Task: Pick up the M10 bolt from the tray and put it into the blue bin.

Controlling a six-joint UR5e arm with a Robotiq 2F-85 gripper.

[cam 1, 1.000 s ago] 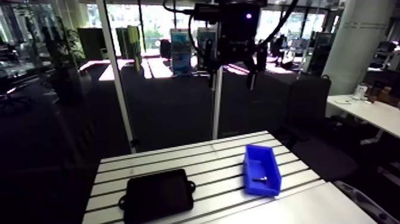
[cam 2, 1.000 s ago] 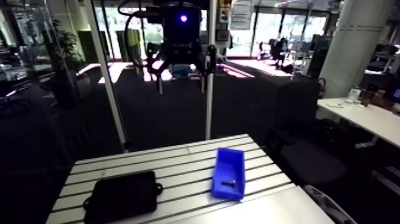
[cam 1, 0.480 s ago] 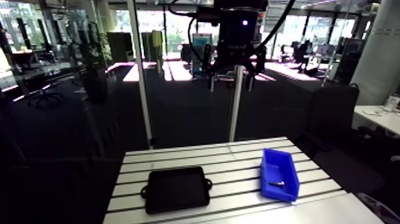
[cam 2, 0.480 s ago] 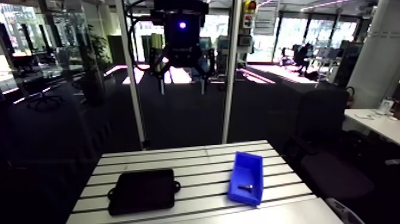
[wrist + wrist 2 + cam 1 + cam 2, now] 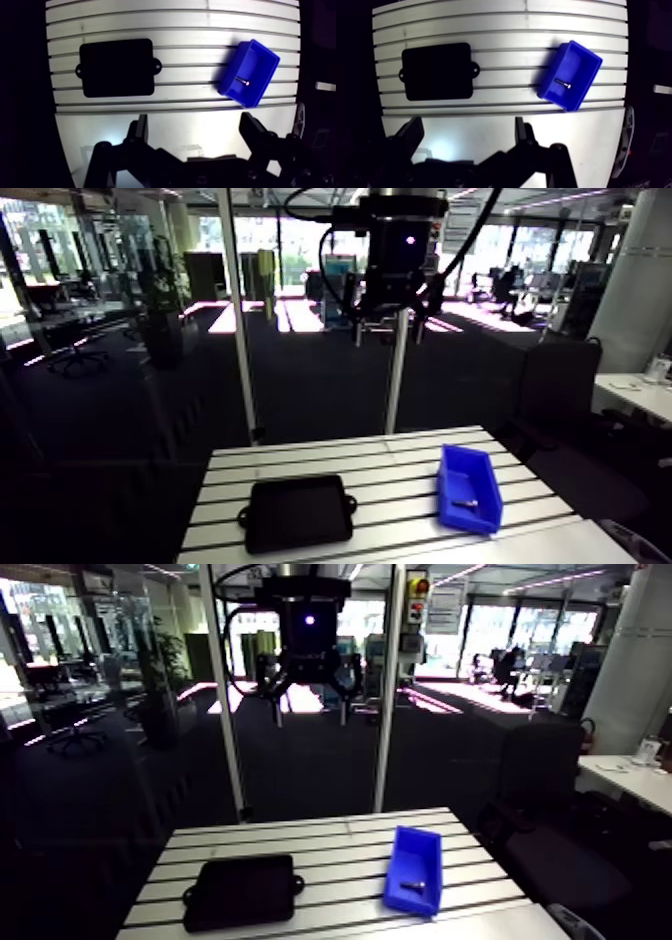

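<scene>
I find the black two-finger gripper (image 5: 195, 120) hanging high above the slotted aluminium table (image 5: 175, 25), fingers spread wide and gripping no object. The small dark M10 bolt (image 5: 242, 81) lies on the floor of the blue plastic bin (image 5: 266, 59), which sits askew to the table's slots. The flat black rectangular tray (image 5: 117, 67) lies on the same table, well apart from the bin.

Slotted aluminium table (image 5: 300, 836); dim room, dark floor (image 5: 310, 764), bright windows (image 5: 490, 634) behind.
</scene>
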